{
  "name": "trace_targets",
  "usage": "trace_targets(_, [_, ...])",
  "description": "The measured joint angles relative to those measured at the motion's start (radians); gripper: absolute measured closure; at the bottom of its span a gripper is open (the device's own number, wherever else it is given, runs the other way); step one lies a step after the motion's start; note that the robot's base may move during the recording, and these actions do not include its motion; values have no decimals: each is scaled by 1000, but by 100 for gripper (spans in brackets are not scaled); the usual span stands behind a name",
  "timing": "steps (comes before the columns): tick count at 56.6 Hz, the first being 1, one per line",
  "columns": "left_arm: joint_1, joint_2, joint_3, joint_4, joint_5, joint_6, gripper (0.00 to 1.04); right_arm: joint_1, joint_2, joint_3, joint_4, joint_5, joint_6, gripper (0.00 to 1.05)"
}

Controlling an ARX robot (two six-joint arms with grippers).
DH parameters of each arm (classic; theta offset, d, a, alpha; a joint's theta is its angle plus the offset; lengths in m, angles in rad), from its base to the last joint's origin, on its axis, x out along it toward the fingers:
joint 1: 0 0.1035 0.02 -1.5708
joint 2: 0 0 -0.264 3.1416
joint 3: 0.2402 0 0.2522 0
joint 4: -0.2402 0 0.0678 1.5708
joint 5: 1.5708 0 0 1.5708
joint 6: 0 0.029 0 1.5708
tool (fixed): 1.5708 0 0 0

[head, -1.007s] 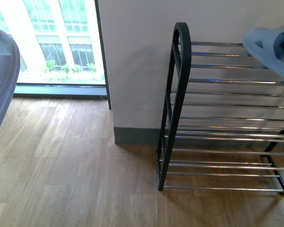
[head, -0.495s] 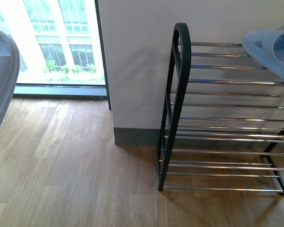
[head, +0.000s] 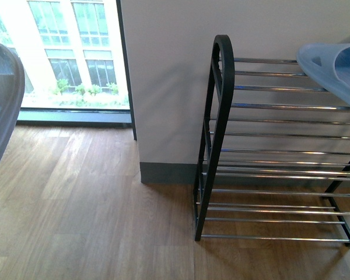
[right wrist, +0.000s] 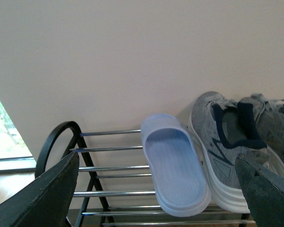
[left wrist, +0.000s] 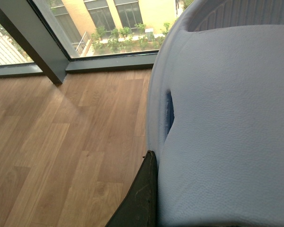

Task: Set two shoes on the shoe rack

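One pale blue slide (right wrist: 175,165) lies on the shoe rack (head: 221,116) top, grey sneakers (right wrist: 227,151) at its 3 o'clock. Right jaws gape empty; left jaws grip the other slide (left wrist: 227,123).

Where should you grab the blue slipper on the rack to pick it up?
Pinch the heel end of the blue slide, coming from the open front of the rack. It lies flat, sole down, heel facing out; the wall blocks its toe and a grey sneaker crowds one side.

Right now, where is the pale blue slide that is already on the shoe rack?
The slide lies on the rack's top tier, beside the grey sneakers.
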Motion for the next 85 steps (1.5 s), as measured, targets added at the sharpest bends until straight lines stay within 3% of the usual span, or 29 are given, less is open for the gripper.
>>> trace_targets(9, [0, 0, 0, 0, 0, 0, 103, -4, -5, -8, -10, -24, 2, 11])
trace_targets(12, [0, 0, 0, 0, 0, 0, 103, 0, -35, -18, -73, -115, -54, 23])
trace_targets(15, [0, 0, 0, 0, 0, 0, 103, 23, -68, -53, -79, -117, -83, 33])
trace_targets(40, [0, 0, 0, 0, 0, 0, 103, 153, -278, -226, -121, 6, -121, 104])
trace_targets(48, [0, 0, 0, 0, 0, 0, 103, 179, -337, -257, -151, 35, -125, 103])
trace_targets(51, [0, 0, 0, 0, 0, 0, 103, 224, -362, -268, -168, 103, -124, 103])
trace_targets(58, [0, 0, 0, 0, 0, 0, 103, 275, -415, -286, -199, 119, -125, 103])
trace_targets(85, [0, 0, 0, 0, 0, 0, 103, 278, -584, -335, -291, 130, -125, 103])
